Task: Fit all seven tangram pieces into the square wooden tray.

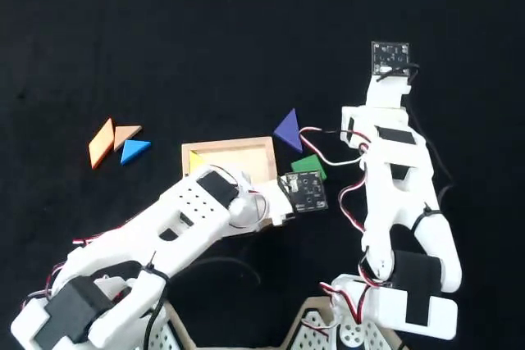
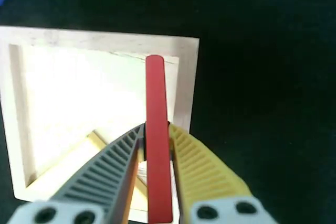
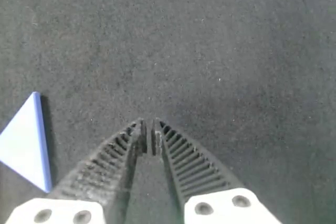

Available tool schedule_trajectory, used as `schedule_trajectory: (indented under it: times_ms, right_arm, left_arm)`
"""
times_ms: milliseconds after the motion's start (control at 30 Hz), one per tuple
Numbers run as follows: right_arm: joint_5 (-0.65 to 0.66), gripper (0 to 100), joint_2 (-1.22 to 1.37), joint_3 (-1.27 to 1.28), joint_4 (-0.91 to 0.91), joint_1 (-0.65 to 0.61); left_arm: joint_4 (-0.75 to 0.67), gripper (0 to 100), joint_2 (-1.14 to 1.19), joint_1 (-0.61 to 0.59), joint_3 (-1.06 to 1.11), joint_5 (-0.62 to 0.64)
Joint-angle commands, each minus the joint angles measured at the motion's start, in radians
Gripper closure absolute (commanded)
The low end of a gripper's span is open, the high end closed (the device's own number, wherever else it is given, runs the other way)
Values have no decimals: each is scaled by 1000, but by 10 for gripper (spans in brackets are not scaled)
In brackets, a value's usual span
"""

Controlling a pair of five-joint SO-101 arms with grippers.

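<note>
At the far left of the worktop (image 1: pixel 246 55) three loose pieces lie close together. An orange slanted piece (image 1: pixel 101 143) is outermost, a tan triangle (image 1: pixel 125 134) is just beside it, and a small blue triangle (image 1: pixel 134 150) sits against the tan one on the side nearer the arms.

The square wooden tray (image 1: pixel 234 143) is near the middle, with a yellow triangle (image 1: pixel 195 160) lying flat in its left part. The left arm (image 1: pixel 189 219) reaches across the tray's near edge. The left claw (image 2: pixel 156 127) is clamped on a red piece (image 2: pixel 154 87). The piece is held on edge over the inside of the tray, close to the tray's right wall. It may be resting on the tray floor, but the wrist view does not settle that.

A purple triangle (image 1: pixel 288 130) lies just past the tray's far right corner. A green square (image 1: pixel 308 167) lies just beside the tray's right side, near the purple triangle but apart from it.

The right arm (image 1: pixel 398 178) stretches away over bare black cloth. The right claw (image 3: pixel 148 127) has its tips together with nothing between them. The purple triangle (image 3: pixel 23 142) lies flat on the worktop near it.
</note>
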Motion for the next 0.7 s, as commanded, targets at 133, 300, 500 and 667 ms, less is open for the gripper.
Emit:
schedule_trajectory:
  times_ms: [133, 300, 500, 667]
  right_arm:
    - [-8, 966, -38, -5, -17, 12]
    - [-8, 965, -38, -5, -15, 11]
    - [-8, 965, -38, -5, -15, 11]
    - [-8, 965, -38, -5, -15, 11]
  left_arm:
    - [-15, 969, 92, 10, -53, 21]
    - [-9, 827, 212, -51, -136, 31]
    - [-8, 668, 247, -54, -157, 31]
    - [-8, 668, 242, -59, -170, 31]
